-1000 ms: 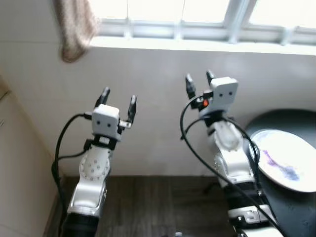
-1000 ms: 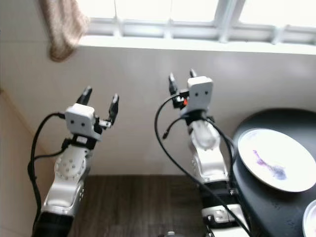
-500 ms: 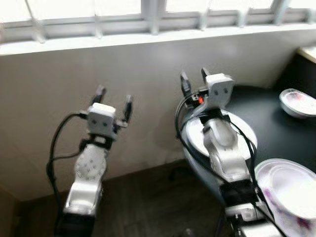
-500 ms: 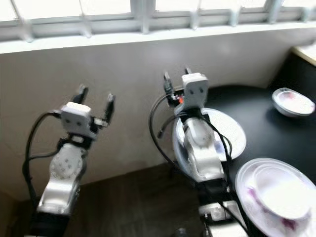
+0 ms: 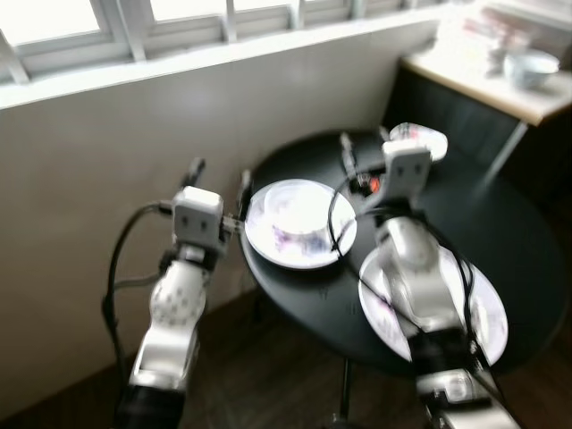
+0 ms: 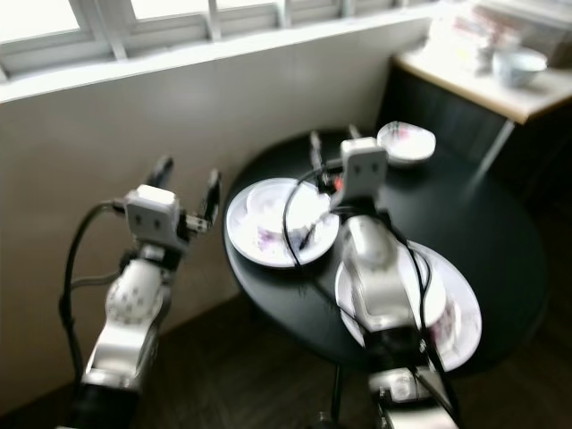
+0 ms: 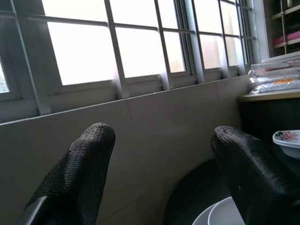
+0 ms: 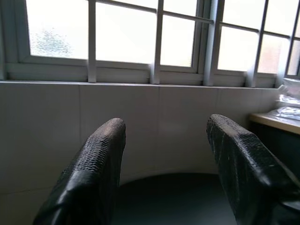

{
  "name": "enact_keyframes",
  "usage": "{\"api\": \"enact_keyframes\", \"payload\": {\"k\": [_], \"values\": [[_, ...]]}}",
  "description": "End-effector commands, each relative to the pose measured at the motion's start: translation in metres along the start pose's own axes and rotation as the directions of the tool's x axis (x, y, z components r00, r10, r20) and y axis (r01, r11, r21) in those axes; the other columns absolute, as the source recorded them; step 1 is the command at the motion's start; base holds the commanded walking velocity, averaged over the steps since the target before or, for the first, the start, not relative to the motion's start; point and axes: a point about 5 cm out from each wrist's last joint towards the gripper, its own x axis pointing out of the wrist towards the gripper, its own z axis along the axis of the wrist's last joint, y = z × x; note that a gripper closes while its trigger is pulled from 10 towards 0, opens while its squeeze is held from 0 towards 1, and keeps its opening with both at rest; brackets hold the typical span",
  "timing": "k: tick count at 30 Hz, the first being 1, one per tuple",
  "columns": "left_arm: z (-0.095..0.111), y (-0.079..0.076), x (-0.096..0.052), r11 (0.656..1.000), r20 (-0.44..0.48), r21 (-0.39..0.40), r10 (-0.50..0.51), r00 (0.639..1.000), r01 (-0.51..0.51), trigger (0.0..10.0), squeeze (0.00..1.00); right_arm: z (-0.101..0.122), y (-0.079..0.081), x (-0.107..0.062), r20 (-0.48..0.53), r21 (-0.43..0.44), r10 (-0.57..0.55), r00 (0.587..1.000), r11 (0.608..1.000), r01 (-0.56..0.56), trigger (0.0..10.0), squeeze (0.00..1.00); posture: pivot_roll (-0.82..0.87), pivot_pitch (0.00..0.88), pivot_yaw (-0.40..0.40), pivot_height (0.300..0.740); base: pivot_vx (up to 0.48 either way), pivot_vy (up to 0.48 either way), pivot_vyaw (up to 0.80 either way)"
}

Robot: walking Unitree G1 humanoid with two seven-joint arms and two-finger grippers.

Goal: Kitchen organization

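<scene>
Round black table (image 5: 500, 223) carries plates (image 5: 299, 223); left gripper (image 5: 219, 174) and right gripper (image 5: 365, 147) both spread, empty, raised above; blurry, probably no readable labels.

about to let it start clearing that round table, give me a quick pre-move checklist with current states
1. Left gripper open and holding nothing: ok.
2. Right gripper open and holding nothing: ok.
3. Round black table in view ahead: ok.
4. Plate with a bowl on it near the table's window-side edge, visible: ok.
5. Second plate partly hidden behind the right arm: not ok.
6. Image sharp enough to judge reach: cannot tell, head views are blurred.
</scene>
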Motion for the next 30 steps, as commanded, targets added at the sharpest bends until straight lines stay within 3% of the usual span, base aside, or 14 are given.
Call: {"api": "enact_keyframes", "payload": {"k": [1, 10, 16, 21, 30], "values": [[0.0006, 0.0004, -0.0001, 1.000, -0.003, 0.007, -0.004, 1.000, 0.004, 10.0, 0.00, 0.0016, 0.0039, 0.0025, 0.000, -0.003, 0.009, 1.000, 1.000, -0.009, 10.0, 0.00, -0.01, 0.000, -0.023, 0.740, 0.000, 0.000, 0.00], [-0.0008, -0.0005, -0.0011, 1.000, -0.009, 0.004, -0.003, 1.000, 0.003, 10.0, 0.00, -0.0004, 0.0030, 0.0023, -0.017, -0.006, -0.005, 1.000, 1.000, 0.005, 10.0, 0.00, -0.01, 0.000, -0.024, 0.740, 0.000, 0.000, -0.76], [-0.0027, 0.0002, -0.0005, 1.000, -0.029, -0.011, 0.001, 1.000, -0.001, 10.0, 0.00, -0.0012, 0.0039, 0.0025, -0.021, -0.029, 0.000, 1.000, 1.000, 0.000, 10.0, 0.00, -0.01, 0.000, -0.024, 0.740, 0.000, 0.000, 0.00], [-0.0025, -0.0003, -0.0002, 1.000, -0.027, -0.010, -0.003, 1.000, 0.003, 10.0, 0.00, -0.0016, 0.0039, 0.0023, -0.025, -0.033, -0.001, 1.000, 0.999, 0.000, 10.0, 0.00, -0.01, 0.000, -0.024, 0.740, 0.000, 0.467, 0.00], [-0.0003, 0.0003, 0.0003, 1.000, -0.011, -0.012, 0.003, 1.000, -0.003, 10.0, 0.00, -0.0020, 0.0029, 0.0021, -0.028, -0.029, -0.008, 1.000, 1.000, 0.007, 10.0, 0.00, -0.01, 0.000, -0.026, 0.740, 0.000, 0.000, 0.00]]}}
